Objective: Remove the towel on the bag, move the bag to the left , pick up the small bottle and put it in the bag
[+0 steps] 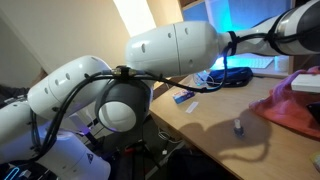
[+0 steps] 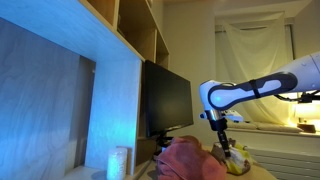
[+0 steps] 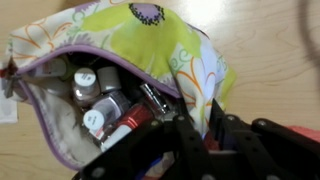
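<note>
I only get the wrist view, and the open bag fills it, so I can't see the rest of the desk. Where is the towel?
Observer: The towel lies heaped beside the bag, toward the monitor, not over the bag.
Operator: Is any bottle out on the desk?
Observer: Yes, what looks like one small bottle stands upright on the bare desk, apart from the towel.
Operator: Anything else lying near it?
Observer: A small blue item lies flat, closer to the desk's edge.
</note>
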Robot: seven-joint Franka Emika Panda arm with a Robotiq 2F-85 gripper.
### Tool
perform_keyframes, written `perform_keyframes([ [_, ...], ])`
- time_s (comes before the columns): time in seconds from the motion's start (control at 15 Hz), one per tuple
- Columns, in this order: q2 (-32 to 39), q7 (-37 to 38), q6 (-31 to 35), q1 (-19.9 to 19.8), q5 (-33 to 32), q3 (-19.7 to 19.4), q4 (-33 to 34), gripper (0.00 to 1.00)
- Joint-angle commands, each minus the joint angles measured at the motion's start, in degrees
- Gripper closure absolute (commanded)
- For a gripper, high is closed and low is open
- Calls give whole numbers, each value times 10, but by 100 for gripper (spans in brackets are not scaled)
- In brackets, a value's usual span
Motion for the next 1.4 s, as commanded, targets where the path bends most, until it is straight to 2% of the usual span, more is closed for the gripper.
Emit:
perform_keyframes([
  [0.0, 1, 3, 40, 33, -17, -32, -4, 94],
  [0.07, 7, -2, 43, 42, -25, -39, 6, 96],
  [0.27, 17, -11, 57, 70, -49, -58, 7, 94],
  [0.53, 27, -72, 30, 85, -73, -59, 17, 94],
  [0.93, 27, -179, 4, 62, -76, -51, 11, 94],
  [1.33, 19, -242, -12, 31, -62, -30, -1, 94],
])
